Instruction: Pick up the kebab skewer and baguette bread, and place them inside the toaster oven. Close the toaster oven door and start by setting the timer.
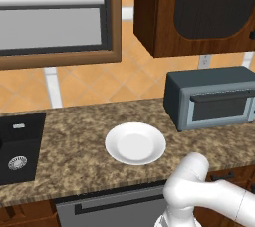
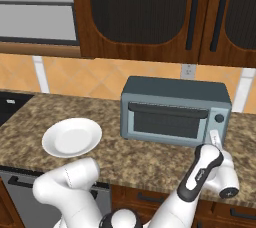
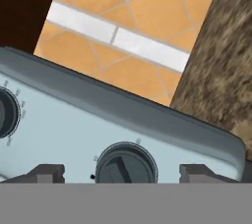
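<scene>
The jaws (image 3: 123,173) stand wide apart, one fingertip (image 3: 47,173) on each side of a dark round dial (image 3: 125,164) on the oven (image 2: 175,109) front, with the dial right between them and very near; whether the tips touch it I cannot tell, since the bottom of the hand view cuts them off. A second dial (image 3: 7,112) sits off to one side, half cut by the frame edge. From the right base view the hand is at the oven's right end, near its knob panel, and the fingers themselves are hard to make out against the white wrist. The door (image 2: 167,119) is shut, its bar handle (image 2: 167,109) along the top; the dark glass hides whatever is inside. Well off from the jaws, a white plate (image 1: 135,144) lies bare on the table (image 1: 74,146).
</scene>
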